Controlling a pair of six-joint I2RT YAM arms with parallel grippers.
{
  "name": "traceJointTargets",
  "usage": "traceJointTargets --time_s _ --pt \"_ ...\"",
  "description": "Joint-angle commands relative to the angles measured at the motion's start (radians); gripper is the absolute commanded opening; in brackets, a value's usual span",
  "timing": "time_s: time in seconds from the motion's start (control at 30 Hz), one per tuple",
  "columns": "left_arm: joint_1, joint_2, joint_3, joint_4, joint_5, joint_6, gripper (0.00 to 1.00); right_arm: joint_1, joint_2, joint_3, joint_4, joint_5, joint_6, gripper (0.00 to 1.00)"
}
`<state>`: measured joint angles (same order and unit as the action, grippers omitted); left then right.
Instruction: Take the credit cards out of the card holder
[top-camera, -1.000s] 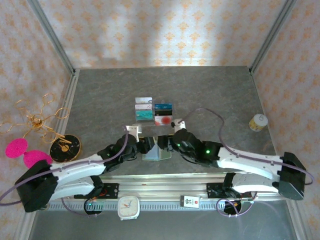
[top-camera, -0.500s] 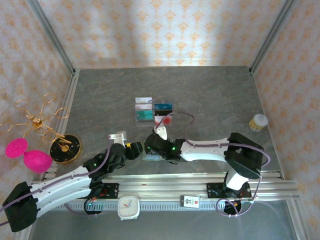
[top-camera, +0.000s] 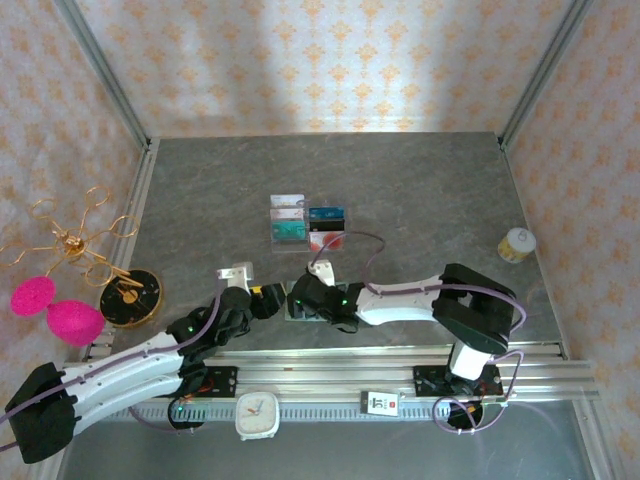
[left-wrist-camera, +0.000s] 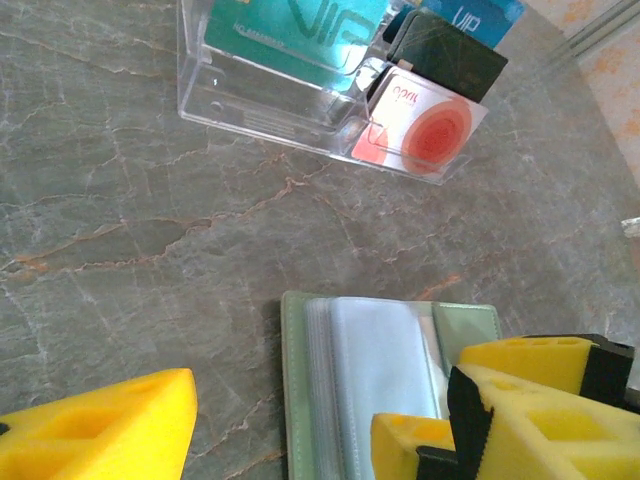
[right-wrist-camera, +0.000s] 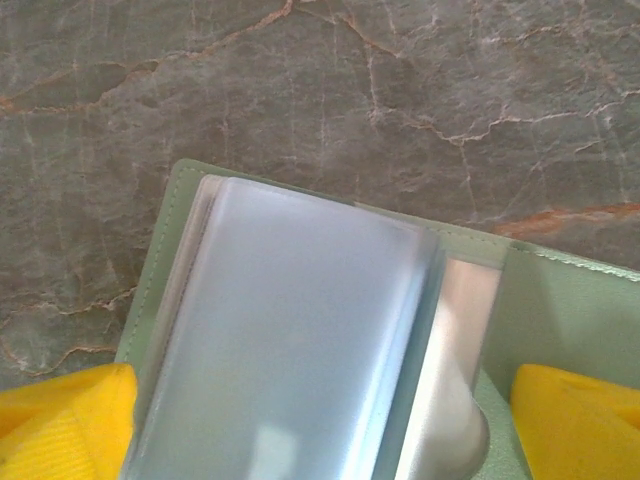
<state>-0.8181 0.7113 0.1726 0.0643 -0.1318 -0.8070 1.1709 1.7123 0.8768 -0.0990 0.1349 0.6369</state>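
1. My left gripper (top-camera: 268, 298) is low over the near middle of the counter (top-camera: 420, 190), and my right gripper (top-camera: 302, 298) is just beside it, reaching in from the right.
2. The card holder (top-camera: 297, 316) lies open and flat on the counter right under both grippers, close to the near edge.
3. From my left wrist, my left gripper (left-wrist-camera: 285, 410) has its yellow fingers (left-wrist-camera: 100, 430) spread apart. One is off the left edge of the card holder (left-wrist-camera: 296, 400) and the other is over its right half. It is clamped on nothing.
4. More yellow padding shows at the right of that view. I cannot tell which gripper it belongs to.
5. From my right wrist, my right gripper (right-wrist-camera: 322, 378) is also spread wide, with a yellow finger (right-wrist-camera: 60, 420) in each bottom corner. The open card holder (right-wrist-camera: 570, 320) sits between and beneath them. It grips nothing.
6. The holder's clear plastic sleeves show as a pale blue panel (left-wrist-camera: 375, 350). I cannot tell how many credit cards, if any, are inside them.
7. Beyond the holder, well apart from it, a clear tray (left-wrist-camera: 250, 110) stands on the counter holding a teal card, a dark card and a white card with a red circle.
8. A small white-lidded jar (top-camera: 516, 244) stands far to the right.
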Motion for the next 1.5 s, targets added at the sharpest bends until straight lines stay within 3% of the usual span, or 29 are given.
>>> traceJointTargets --time_s 0.0,0.2,0.3,0.4,0.53,0.63,0.97,1.2,1.33,1.47 --pt "-0.004 0.005 -0.012 0.026 -0.002 -0.003 0.69 0.000 0.055 0.004 -0.018 0.006 -0.011 0.93" --pt "-0.003 0.009 -0.007 0.030 0.007 0.002 0.69 0.015 0.095 -0.001 -0.032 0.013 -0.013 0.85" --pt "-0.004 0.021 -0.012 0.039 0.020 0.006 0.67 0.016 0.106 -0.011 -0.026 0.011 -0.007 0.73" --pt "-0.003 0.043 -0.015 0.058 0.045 0.011 0.59 0.015 0.089 -0.037 0.015 -0.002 0.008 0.60" --pt "-0.003 0.067 -0.009 0.056 0.049 0.009 0.58 0.015 0.050 -0.058 0.070 -0.026 -0.011 0.86" --pt "-0.003 0.049 -0.001 0.034 0.029 0.005 0.62 0.019 0.037 -0.044 0.076 -0.039 -0.033 1.00" --pt "-0.001 -0.037 0.015 -0.039 -0.023 0.024 0.68 0.025 0.129 0.016 0.020 -0.041 -0.044 0.98" --pt "0.002 -0.023 -0.001 -0.016 0.000 0.024 0.67 0.030 0.151 -0.005 0.019 -0.047 -0.026 0.83" --pt "0.002 0.010 -0.007 0.023 0.033 0.025 0.59 0.030 0.131 -0.025 0.048 -0.051 -0.006 0.69" --pt "0.002 0.088 -0.001 0.082 0.081 0.031 0.43 0.029 0.108 -0.045 0.070 -0.045 0.010 0.48"
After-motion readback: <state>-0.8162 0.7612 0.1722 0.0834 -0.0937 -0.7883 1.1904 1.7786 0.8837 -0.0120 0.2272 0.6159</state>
